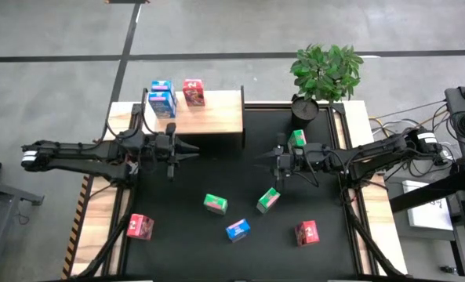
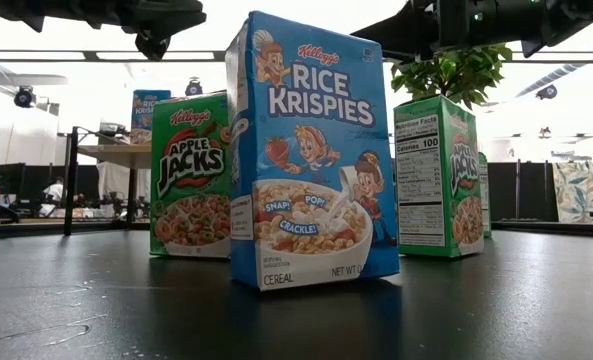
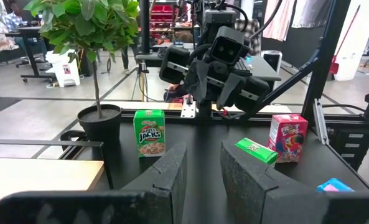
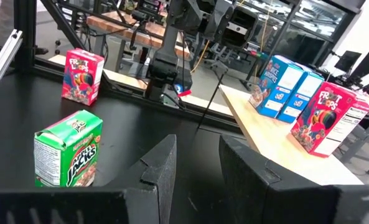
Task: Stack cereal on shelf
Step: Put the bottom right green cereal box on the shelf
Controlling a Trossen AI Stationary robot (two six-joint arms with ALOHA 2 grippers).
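The pale wooden shelf point(image 1: 208, 116) stands at the mat's far left. On it stand two blue boxes point(image 1: 161, 98) and a red box point(image 1: 194, 92); they also show in the right wrist view point(image 4: 284, 84). My left gripper point(image 1: 194, 151) is open and empty, held level in front of the shelf and pointing right. My right gripper point(image 1: 260, 162) is open and empty, pointing left toward it. A green box point(image 1: 297, 139) stands upright beside my right arm. Two green boxes point(image 1: 215, 204) point(image 1: 268, 200), a blue box point(image 1: 237, 229) and two red boxes point(image 1: 306, 232) point(image 1: 139, 226) rest on the mat nearer the front.
A potted plant point(image 1: 326, 74) stands at the far right corner of the mat. The two grippers face each other over the mat's middle with a gap between them. In the low view the blue box point(image 2: 311, 150) stands closest, with green boxes point(image 2: 191, 175) point(image 2: 441, 175) behind it.
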